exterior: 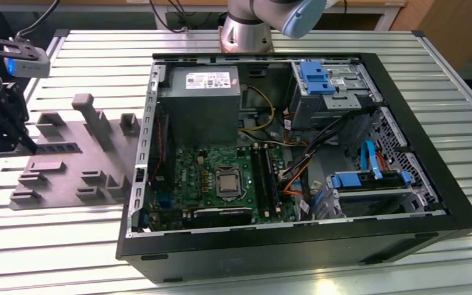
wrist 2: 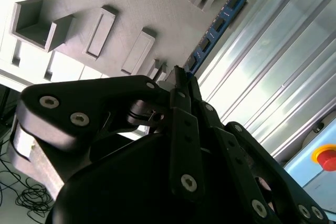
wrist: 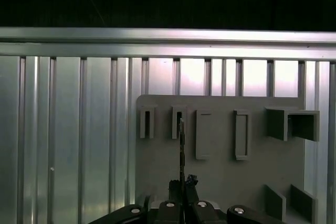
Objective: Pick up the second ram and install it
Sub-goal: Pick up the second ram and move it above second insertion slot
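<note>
Gripper [wrist 2: 178,77] clenched on one end of the second ram [wrist 2: 220,19] at the fixture plate's [exterior: 72,169] edge.
The stick is held on edge above the grey plate, beside the ribbed table [exterior: 64,246], well apart from the open computer case [exterior: 302,246].

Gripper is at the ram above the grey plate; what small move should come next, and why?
Probably a short straight lift. The gripper meets the near end of the second ram, which hangs above the grey plate, outside the computer case. The grip is made.
</note>
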Motion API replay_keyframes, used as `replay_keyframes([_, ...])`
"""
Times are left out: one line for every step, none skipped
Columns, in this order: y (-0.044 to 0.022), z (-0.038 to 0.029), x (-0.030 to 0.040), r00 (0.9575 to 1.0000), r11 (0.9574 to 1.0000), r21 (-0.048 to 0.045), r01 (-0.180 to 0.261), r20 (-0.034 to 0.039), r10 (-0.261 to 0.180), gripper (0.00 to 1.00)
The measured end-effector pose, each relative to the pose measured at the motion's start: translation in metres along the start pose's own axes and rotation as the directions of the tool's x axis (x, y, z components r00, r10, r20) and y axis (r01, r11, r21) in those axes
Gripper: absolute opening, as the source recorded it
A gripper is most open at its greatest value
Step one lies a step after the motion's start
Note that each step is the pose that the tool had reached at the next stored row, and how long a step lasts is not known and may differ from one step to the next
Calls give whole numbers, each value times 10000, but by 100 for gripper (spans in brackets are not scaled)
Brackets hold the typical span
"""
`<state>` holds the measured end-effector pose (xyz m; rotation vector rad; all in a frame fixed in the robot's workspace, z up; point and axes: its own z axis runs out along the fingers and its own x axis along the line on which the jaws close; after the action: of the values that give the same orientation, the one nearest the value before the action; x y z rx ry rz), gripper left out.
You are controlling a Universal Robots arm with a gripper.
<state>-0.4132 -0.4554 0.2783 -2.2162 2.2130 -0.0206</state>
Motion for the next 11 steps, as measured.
replay_keyframes([0, -5, 0, 10000, 10000, -1, 0, -1, 0, 14])
replay_keyframes([0, -9, 0, 10000, 10000, -1, 0, -1, 0, 14])
replay_keyframes([0, -14, 0, 10000, 10000, -1, 0, 0, 0, 14])
replay_keyframes([0, -18, 0, 10000, 10000, 0, 0, 0, 0, 14])
replay_keyframes([0, -24, 0, 10000, 10000, -1, 0, 0, 0, 14])
replay_keyframes([-1, -29, 0, 10000, 10000, -1, 0, 0, 0, 14])
replay_keyframes([-1, -33, 0, 10000, 10000, 0, 0, 0, 0, 14])
replay_keyframes([-1, -40, 0, 10000, 10000, -1, 0, -1, 0, 14])
replay_keyframes([-1, -46, 0, 10000, 10000, 0, 0, 0, 0, 14])
replay_keyframes([-1, -53, 0, 10000, 10000, -1, 0, 0, 0, 14])
replay_keyframes([-1, -62, 0, 10000, 10000, -1, 0, 0, 0, 14])
